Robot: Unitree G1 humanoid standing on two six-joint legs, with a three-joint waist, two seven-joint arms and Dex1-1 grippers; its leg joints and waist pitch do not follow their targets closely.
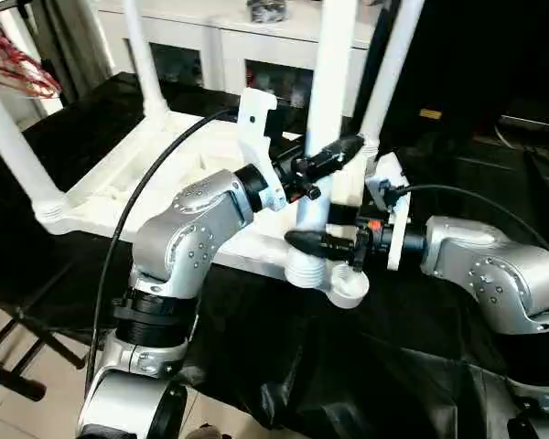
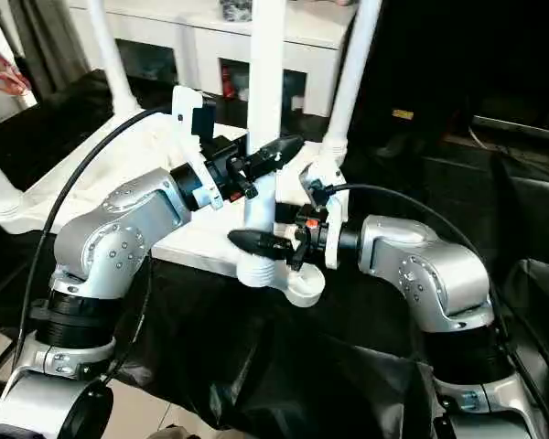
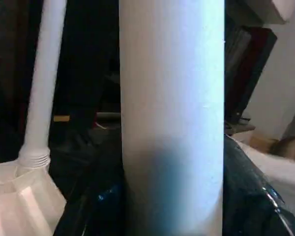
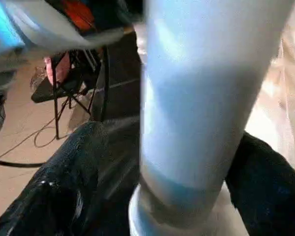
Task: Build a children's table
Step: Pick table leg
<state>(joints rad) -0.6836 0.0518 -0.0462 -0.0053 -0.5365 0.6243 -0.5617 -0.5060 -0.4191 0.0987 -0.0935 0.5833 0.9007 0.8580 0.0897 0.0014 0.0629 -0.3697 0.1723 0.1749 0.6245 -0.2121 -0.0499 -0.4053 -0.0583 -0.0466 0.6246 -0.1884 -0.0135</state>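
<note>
- Black sheeting (image 1: 366,366) covers the work surface under both of your arms, and a white cabinet (image 1: 210,46) with glass doors stands behind it
- On that sheeting the children's table (image 1: 146,183) lies upside down, ribbed underside up, with its legs pointing upward
- Your left gripper (image 1: 334,157) has its black fingers around the near leg (image 1: 334,55), one on each side of the tube; it looks clasped on the leg, though contact on the far side is hidden
- Your right gripper (image 1: 325,240) sits just below the left one, near the threaded foot of that leg, with its jaws spread wider than the tube; I judge it released
- Directly beneath the right gripper is the round corner socket (image 1: 348,288), at the tabletop's near corner
- Risk: with one gripper holding, the leg may tip if it is not fully seated in the socket
- Risk: this corner lies close to the sheeted edge, so pushing sideways could slide the whole top
- Looks: all white plastic, long smooth tubular legs, ridged collars where the legs meet the sockets
</note>
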